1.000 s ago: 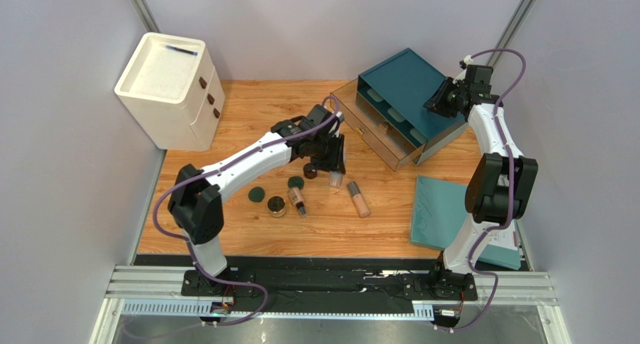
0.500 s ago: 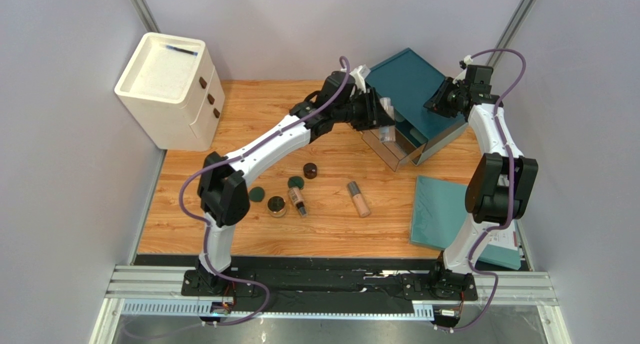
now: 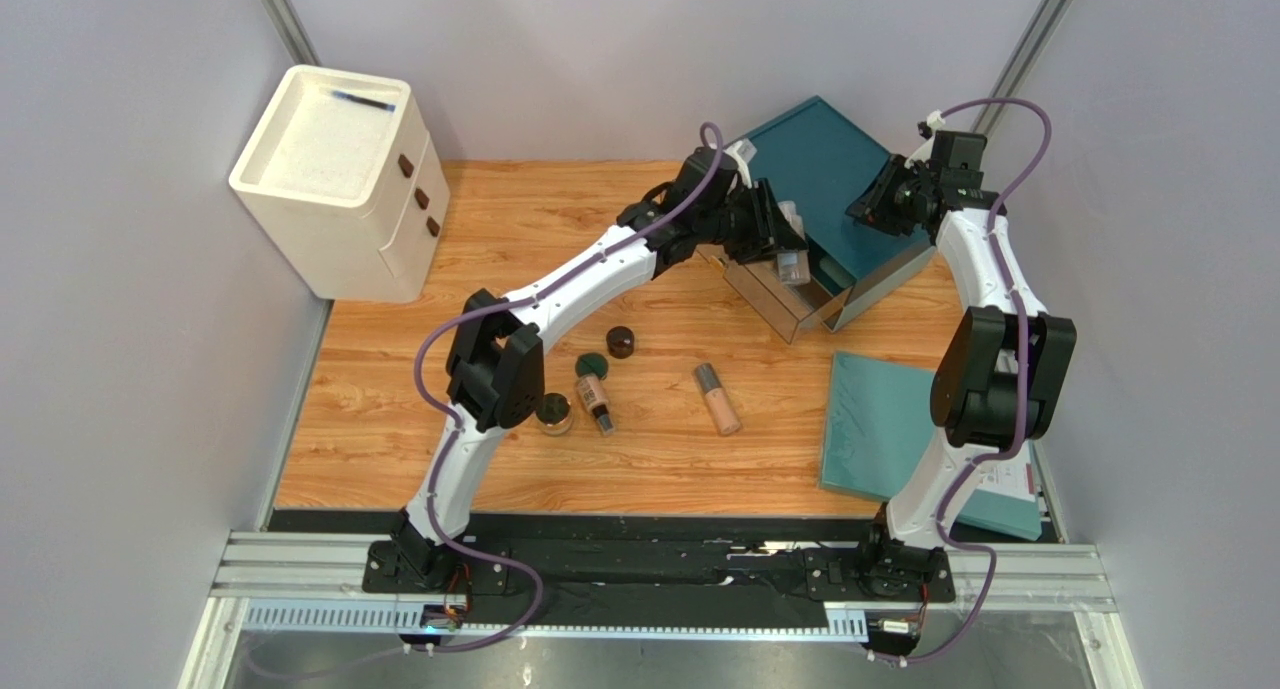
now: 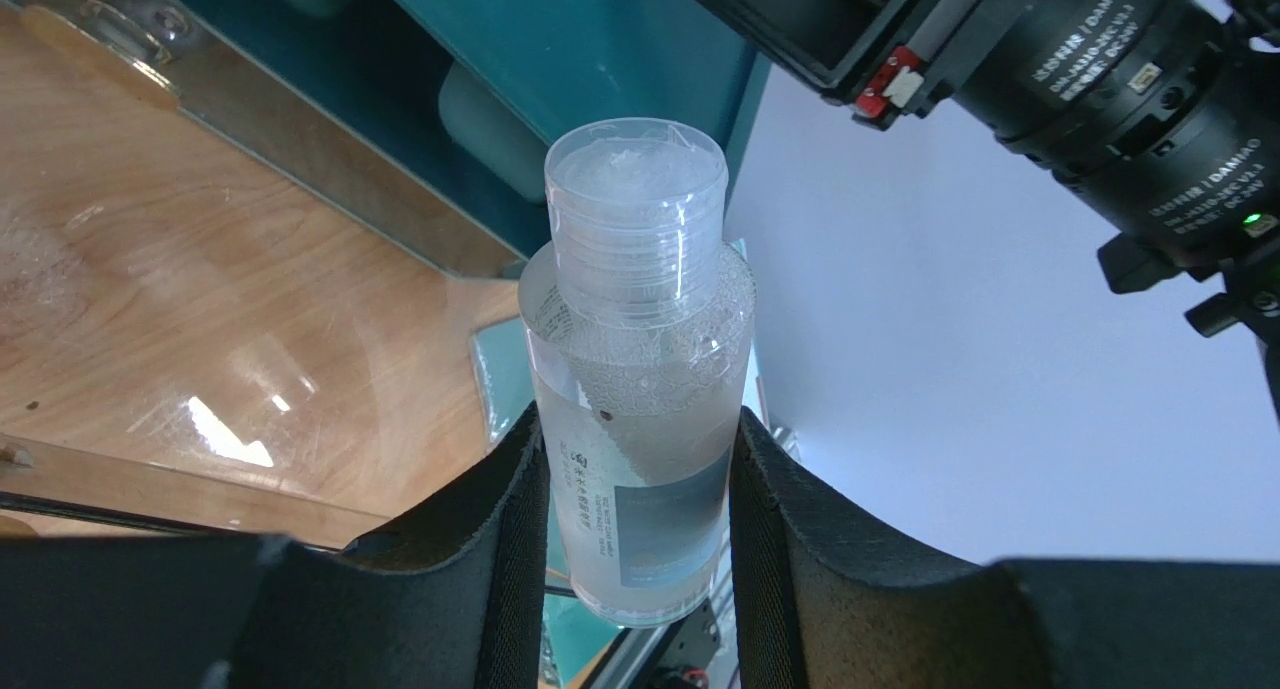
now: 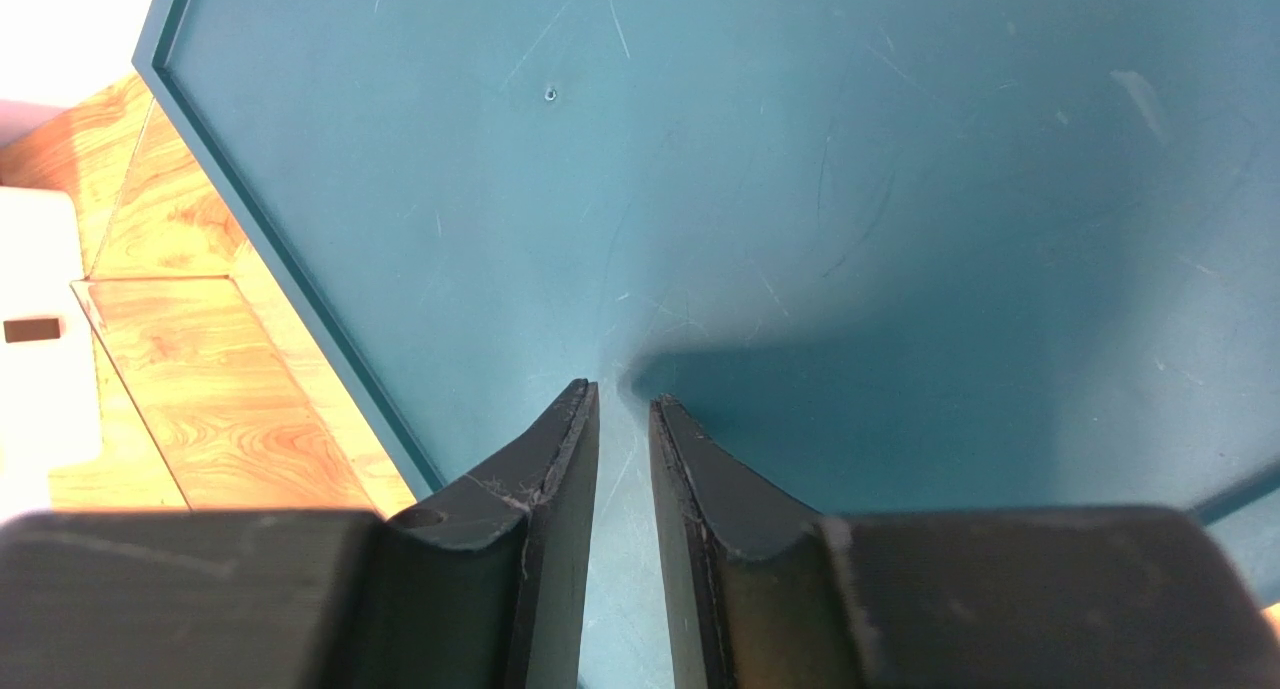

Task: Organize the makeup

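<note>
L claw (image 4: 639, 472): we are gripping the clear bottle (image 4: 637, 359) betw. both pads, cap pointing away from the claw, over the open drawer (image 3: 781, 307) of the teal drawer box (image 3: 819, 157). R claw (image 5: 621, 419): we are showing it narrow, holding nothing, tips at the box top. Peach tube (image 3: 718, 398), small brown bottle (image 3: 597, 401) & dark jar (image 3: 619, 341) are lying on the counter (image 3: 511, 224), apart from the box.

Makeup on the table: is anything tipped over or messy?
Yes. The peach tube and the small brown bottle lie flat on their sides on the table, scattered among round jars. The teal box also sits crooked, with its clear drawer pulled out.
</note>
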